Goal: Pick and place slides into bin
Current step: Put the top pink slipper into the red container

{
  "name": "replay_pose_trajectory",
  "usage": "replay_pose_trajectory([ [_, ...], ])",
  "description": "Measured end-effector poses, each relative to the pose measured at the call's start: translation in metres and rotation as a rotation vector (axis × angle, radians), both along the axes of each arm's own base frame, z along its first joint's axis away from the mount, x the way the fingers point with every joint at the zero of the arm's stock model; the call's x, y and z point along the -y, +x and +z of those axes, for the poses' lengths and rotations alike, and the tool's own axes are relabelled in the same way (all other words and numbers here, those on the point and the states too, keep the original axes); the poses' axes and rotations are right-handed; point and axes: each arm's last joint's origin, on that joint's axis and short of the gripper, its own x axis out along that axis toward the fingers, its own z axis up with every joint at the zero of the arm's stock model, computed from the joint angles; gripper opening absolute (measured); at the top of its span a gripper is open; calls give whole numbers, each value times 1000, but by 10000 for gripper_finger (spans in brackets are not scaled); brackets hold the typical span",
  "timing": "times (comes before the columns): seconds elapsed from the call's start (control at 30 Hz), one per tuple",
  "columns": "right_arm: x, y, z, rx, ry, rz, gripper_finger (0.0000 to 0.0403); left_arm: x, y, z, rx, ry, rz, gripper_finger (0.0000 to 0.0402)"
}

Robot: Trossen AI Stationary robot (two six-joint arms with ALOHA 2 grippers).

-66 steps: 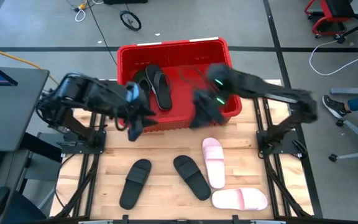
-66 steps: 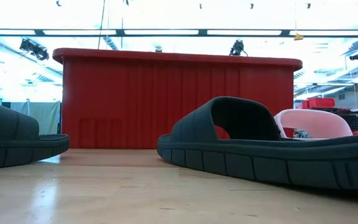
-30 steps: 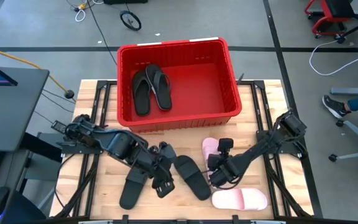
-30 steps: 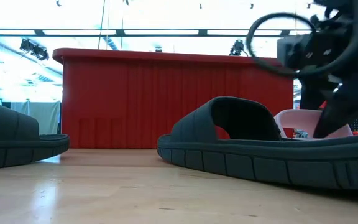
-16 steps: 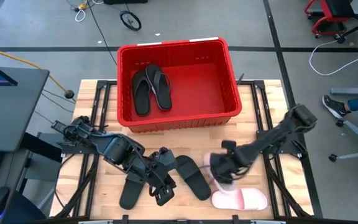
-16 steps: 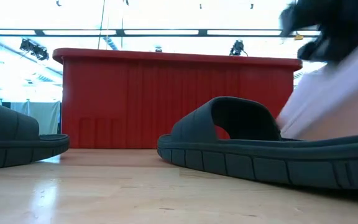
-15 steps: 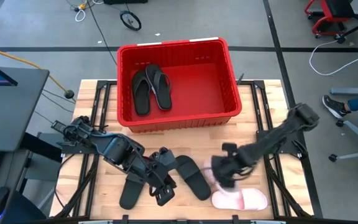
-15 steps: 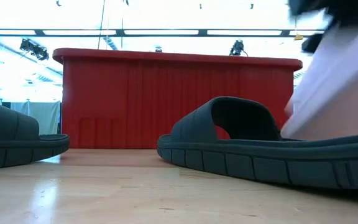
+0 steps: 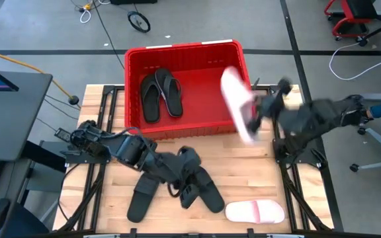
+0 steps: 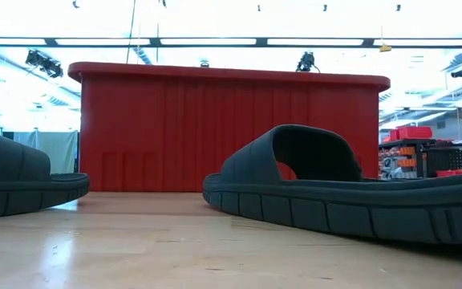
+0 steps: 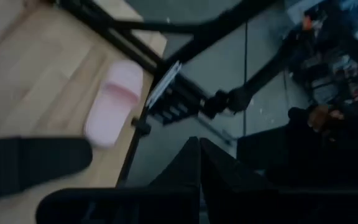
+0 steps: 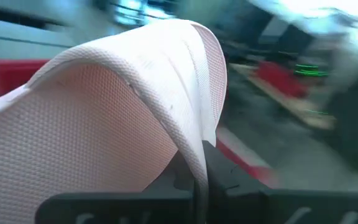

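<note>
The red bin [image 9: 177, 47] stands at the table's far middle and holds two black slides [image 9: 161, 92]; it also shows in the low view [image 10: 231, 136]. My right gripper [image 9: 256, 114] is shut on a pink slide [image 9: 237, 106] above the bin's right wall. My left gripper [image 9: 188, 184], fingers shut, is over the middle black slide [image 9: 207, 190], which lies sole down on the table [image 10: 327, 189]. Another black slide [image 9: 144, 194] lies to its left, and a second pink slide [image 9: 255, 211] lies near the front edge. My right gripper pinches the pink slide's strap at its edge [image 12: 194, 134] between its two fingers. The slide is lifted clear and tilted on its side over the bin's right rim. Whether my left gripper touches the black slide, I cannot tell.
The bin's right half shows bare floor [image 9: 210, 89]. Bare wood lies between the bin and the slides [image 9: 243, 149]. The arms' dark frames flank the table. A person's legs and office chairs show at the far right, off the table.
My right gripper has lifted the pink slide off the table and carried it up and toward the far edge, to the bin's right wall; the slide has tipped onto its side. My left gripper has moved right, over the middle black slide, which stays where it was.
</note>
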Motion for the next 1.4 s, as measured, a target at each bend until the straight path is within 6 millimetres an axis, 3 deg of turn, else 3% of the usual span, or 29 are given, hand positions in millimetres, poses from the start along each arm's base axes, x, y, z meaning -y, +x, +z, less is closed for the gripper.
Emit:
replay_pose_trajectory([
  [0.13,50,8,15,-63,-19,-104,7,-20,10,4,43,-18,55,11],
  [0.23,87,26,3,-149,37,-96,7,-35,17,8,79,-30,97,21],
  [0.47,185,79,-65,-431,168,-234,7,-56,26,13,146,-15,89,19],
  [0.6,237,100,-108,-540,207,-297,7,-60,14,31,250,61,50,5],
  [0.7,262,104,-141,-635,281,-326,7,-65,-4,48,313,140,51,9],
  [0.87,289,106,-179,-732,352,-359,7,-79,-39,77,423,273,65,18],
  [1.03,304,112,-195,-711,349,-375,8,-89,-74,99,485,351,50,6],
  [1.23,313,117,-222,-772,392,-346,8,-97,-106,114,516,359,53,16],
  [1.4,316,120,-243,-840,422,-337,24,-98,-116,116,507,362,44,30],
])
